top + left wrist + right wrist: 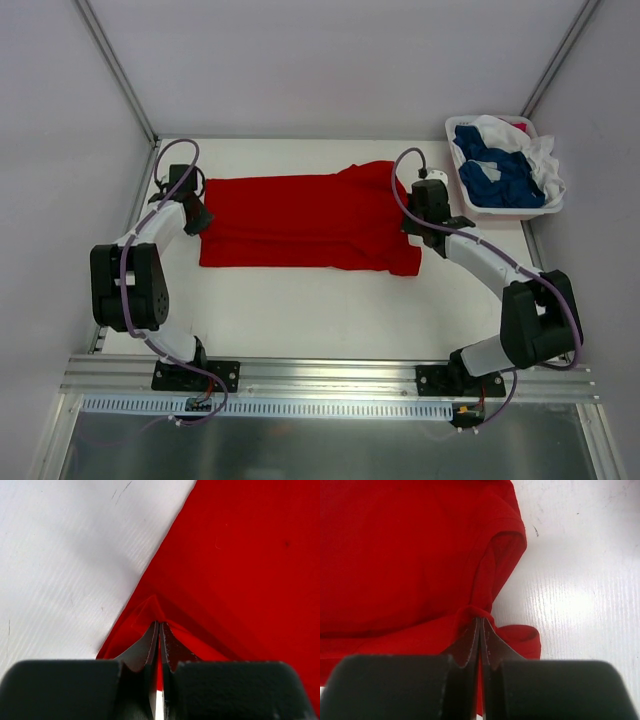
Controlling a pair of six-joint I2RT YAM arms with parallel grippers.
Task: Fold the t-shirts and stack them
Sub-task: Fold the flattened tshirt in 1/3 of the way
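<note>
A bright red t-shirt lies spread sideways across the middle of the table. My left gripper is shut on its left edge, and the left wrist view shows the red cloth pinched into a small peak between the jaws of the left gripper. My right gripper is shut on the shirt's right end near a sleeve; the right wrist view shows the right gripper pinching a fold of red cloth. Dark blue and white t-shirts lie heaped in the basket.
A white plastic basket stands at the back right corner of the table. White enclosure walls rise on the left, right and back sides. A metal rail runs along the near edge by the arm bases.
</note>
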